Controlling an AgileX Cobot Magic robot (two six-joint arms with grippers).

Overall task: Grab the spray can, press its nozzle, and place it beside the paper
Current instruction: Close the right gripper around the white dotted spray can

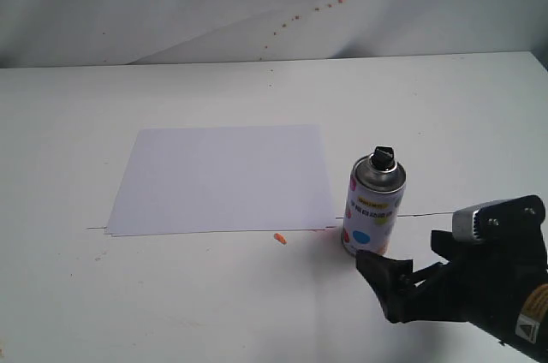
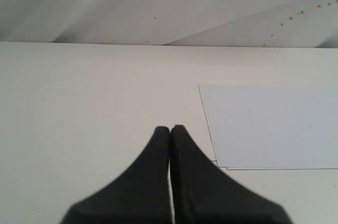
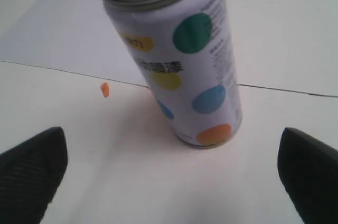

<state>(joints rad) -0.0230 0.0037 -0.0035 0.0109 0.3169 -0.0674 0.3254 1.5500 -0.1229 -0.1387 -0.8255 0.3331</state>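
Watching the exterior view, I see the spray can (image 1: 374, 205) upright just right of the paper (image 1: 224, 178), the left wrist view shows the left gripper (image 2: 170, 129) clenched on nothing, and the right wrist view shows the right gripper (image 3: 169, 182) released, facing the can.

A small orange scrap (image 1: 279, 239) lay on the white table (image 1: 214, 303) just beside a thin dark line (image 1: 441, 211); behind hung a wrinkled white backdrop (image 1: 171, 3) flecked with reddish-brown specks (image 1: 295, 16)
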